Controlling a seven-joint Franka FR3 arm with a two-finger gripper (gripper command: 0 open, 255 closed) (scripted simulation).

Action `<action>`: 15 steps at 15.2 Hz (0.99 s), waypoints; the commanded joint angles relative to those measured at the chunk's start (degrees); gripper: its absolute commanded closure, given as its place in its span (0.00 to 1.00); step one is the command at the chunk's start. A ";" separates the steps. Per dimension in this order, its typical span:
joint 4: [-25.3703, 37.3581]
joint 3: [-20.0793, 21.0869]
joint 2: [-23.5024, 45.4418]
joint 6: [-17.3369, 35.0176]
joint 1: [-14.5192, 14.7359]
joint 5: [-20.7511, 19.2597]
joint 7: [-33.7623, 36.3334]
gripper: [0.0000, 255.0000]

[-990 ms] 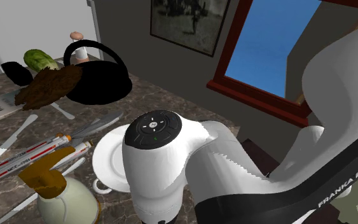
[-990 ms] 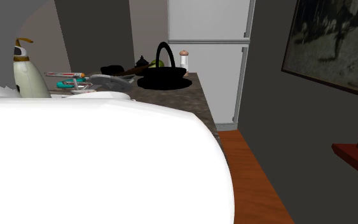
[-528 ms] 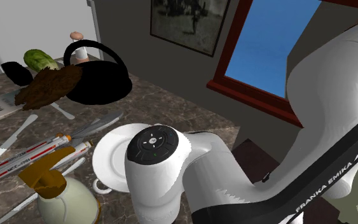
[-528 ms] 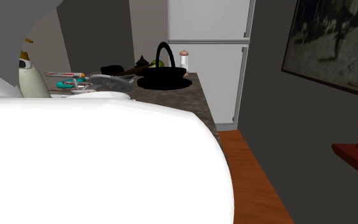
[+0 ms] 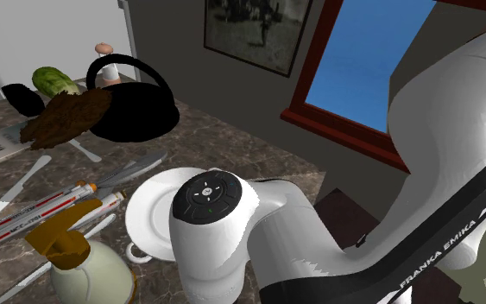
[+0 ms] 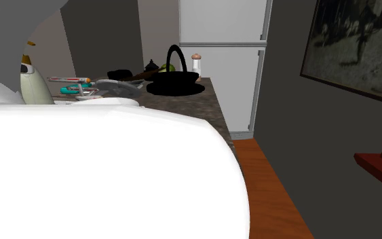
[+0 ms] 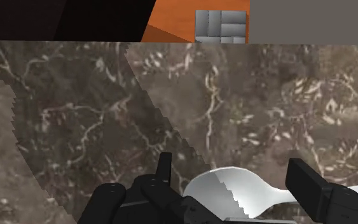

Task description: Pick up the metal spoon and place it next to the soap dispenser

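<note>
1. Your black two-finger end effector [image 7: 231,164] stands spread over the brown marbled tabletop [image 7: 75,114].
2. The pale silvery metal spoon [image 7: 234,191] lies bowl-first between its fingers, ungripped.
3. It is likely light, stiff and slippery, so pinch the narrow neck by the far finger.

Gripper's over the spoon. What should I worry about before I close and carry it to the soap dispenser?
1. The open gripper straddles the rounded bowl of the spoon, not its handle. Closing there may let it slip or flip out.
2. The soap dispenser stands close beside a white plate and loose cutlery, so the set-down could knock something.
</note>
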 commanded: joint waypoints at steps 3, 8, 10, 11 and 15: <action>0.00 0.00 0.00 0.00 0.00 0.00 0.00 0.00; 4.16 -0.34 -4.40 -7.58 -1.10 2.99 -2.34 0.00; 4.15 -0.39 -4.41 -7.58 -1.05 3.00 -2.35 0.00; 4.15 -0.39 -4.41 -7.58 -1.05 2.99 -2.34 0.00; 4.16 -0.39 -4.40 -7.58 -1.05 2.99 -2.34 0.00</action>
